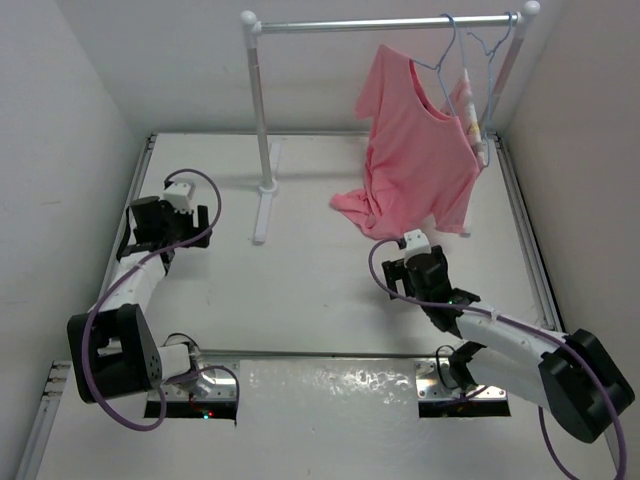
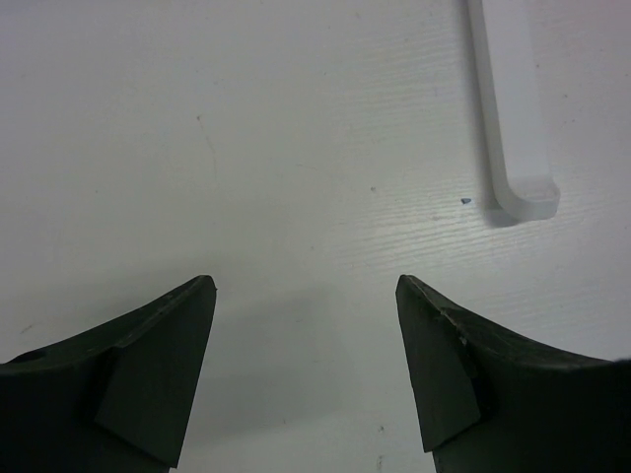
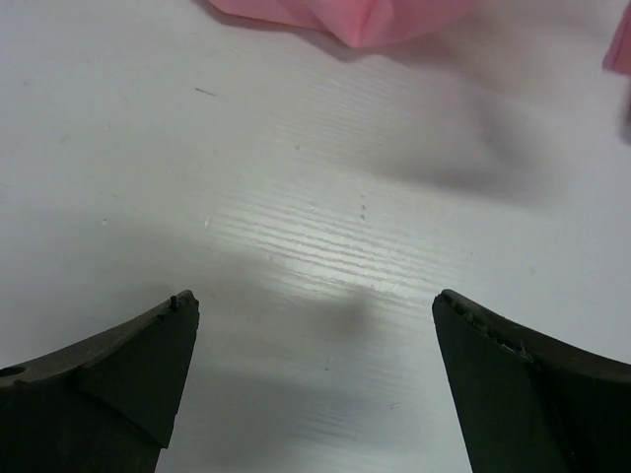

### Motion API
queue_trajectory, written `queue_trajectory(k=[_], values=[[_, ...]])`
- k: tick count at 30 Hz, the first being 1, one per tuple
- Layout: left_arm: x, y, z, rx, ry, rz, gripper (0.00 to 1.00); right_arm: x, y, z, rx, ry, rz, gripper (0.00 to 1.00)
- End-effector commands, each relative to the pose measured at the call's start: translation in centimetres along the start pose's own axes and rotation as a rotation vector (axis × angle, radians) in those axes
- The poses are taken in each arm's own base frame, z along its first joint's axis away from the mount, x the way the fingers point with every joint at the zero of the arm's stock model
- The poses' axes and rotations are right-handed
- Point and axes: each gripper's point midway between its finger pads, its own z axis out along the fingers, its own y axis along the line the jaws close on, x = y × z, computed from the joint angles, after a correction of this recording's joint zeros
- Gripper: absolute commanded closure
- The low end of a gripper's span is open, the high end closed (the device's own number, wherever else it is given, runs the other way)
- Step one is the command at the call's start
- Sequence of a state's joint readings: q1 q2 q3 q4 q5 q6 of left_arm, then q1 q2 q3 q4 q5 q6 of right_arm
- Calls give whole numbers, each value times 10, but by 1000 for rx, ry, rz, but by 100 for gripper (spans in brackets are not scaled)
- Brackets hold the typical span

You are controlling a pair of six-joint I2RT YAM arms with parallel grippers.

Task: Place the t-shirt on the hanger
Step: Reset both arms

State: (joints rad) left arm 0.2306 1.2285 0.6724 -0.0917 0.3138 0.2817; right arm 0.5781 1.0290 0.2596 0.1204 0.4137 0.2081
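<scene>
Across the far right of the desk [image 1: 300,300], under the white rail [image 1: 380,22], the t-shirt [image 1: 415,160] hangs askew from the hanger [image 1: 452,62], neck up, its long axis running down toward the near edge and its lower hem bunched on the surface. That hem lies straight ahead of the right gripper [image 3: 311,296], near but apart, whose fingers [image 3: 128,365] stand wide and empty. The left gripper [image 2: 306,281], only part open and empty, sits well apart at the left, so the right arm is nearer

T-shirt [image 1: 415,150]: salmon-pink, draped on hanger [image 1: 452,48], hem pooled just ahead of your right gripper [image 3: 314,301] | hanger: pale wire, farther beyond
</scene>
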Motion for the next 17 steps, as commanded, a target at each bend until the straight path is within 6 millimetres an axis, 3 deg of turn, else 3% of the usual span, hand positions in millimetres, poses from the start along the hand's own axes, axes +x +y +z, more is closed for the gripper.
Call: queue_trajectory(k=[1, 8, 17], values=[[-38, 6, -3, -34, -156, 25, 29, -40, -4, 2, 39, -192, 161, 1], [-29, 6, 2, -32, -147, 22, 29, 8, -25, -2, 138, -169, 185, 1], [-23, 9, 4, -43, -120, 34, 32, 10, -33, -7, 175, -201, 220, 1]])
